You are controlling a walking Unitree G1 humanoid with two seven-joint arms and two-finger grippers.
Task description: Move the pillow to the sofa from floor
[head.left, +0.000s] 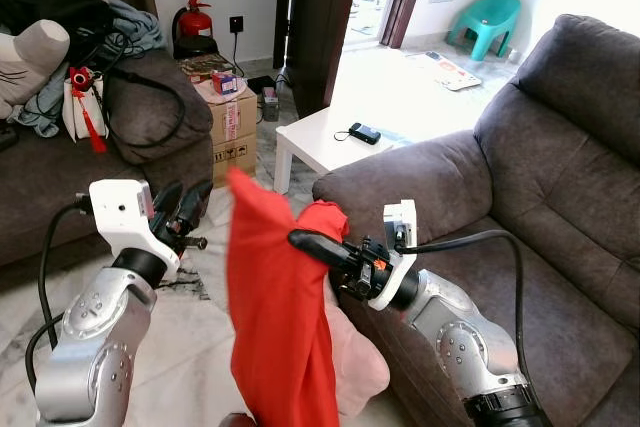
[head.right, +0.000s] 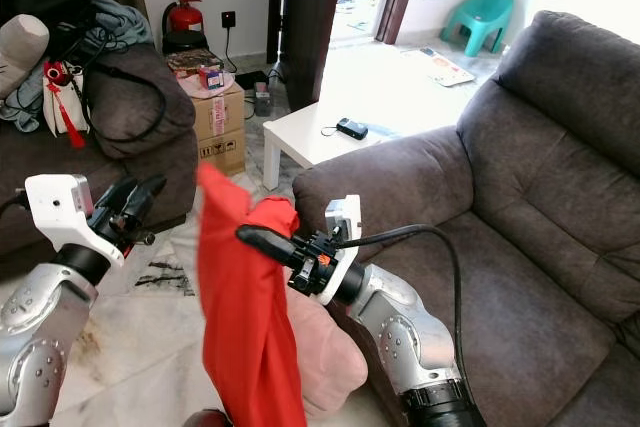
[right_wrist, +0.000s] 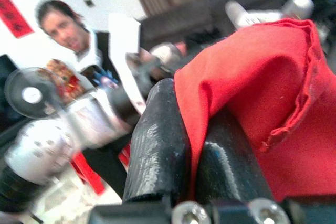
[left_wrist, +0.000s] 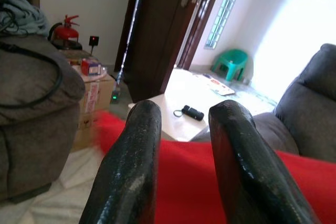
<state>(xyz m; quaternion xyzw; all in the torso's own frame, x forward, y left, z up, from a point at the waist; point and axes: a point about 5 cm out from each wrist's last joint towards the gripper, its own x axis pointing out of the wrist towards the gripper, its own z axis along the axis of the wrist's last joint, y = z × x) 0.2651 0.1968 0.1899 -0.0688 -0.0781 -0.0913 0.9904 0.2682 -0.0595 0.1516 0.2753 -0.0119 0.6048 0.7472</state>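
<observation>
A red pillow hangs upright in front of me, a separate pale pink object on the floor behind it. My right gripper is shut on the red cover's top edge, close to the arm of the grey-brown sofa on my right. The right wrist view shows red fabric pinched between the black fingers. My left gripper is raised just left of the pillow, open and holding nothing. Its fingers stand apart, with the red cloth beyond them.
A low white table with a small black device stands beyond the sofa arm. Cardboard boxes and a fire extinguisher sit by the far wall. A second dark sofa piled with bags is at left. A person stands behind me.
</observation>
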